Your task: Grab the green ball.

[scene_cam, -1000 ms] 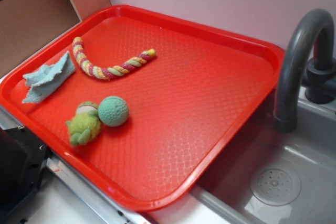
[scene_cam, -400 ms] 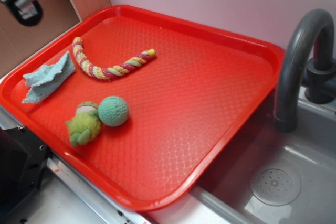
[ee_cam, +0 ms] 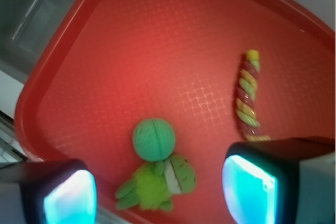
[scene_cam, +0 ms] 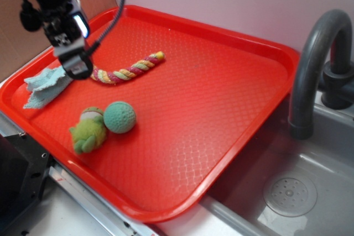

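Observation:
The green ball (scene_cam: 119,116) is a small teal, dimpled ball on the red tray (scene_cam: 221,98), touching a fuzzy yellow-green plush toy (scene_cam: 88,131) at its left. In the wrist view the ball (ee_cam: 153,139) lies just above the plush (ee_cam: 157,182), between the two pads. My gripper (scene_cam: 74,66) hangs open and empty above the tray's back left, over the rope's end, well left of and behind the ball. Its pads (ee_cam: 249,187) stand wide apart.
A striped rope toy (scene_cam: 124,71) lies at the tray's back left, next to a light blue cloth (scene_cam: 45,84). A grey sink (scene_cam: 298,192) with a dark faucet (scene_cam: 315,64) is at the right. A wall runs behind the tray.
My gripper has come down from the top left corner into the scene, now over the rope's left end. The ball, plush, rope and cloth have not moved.

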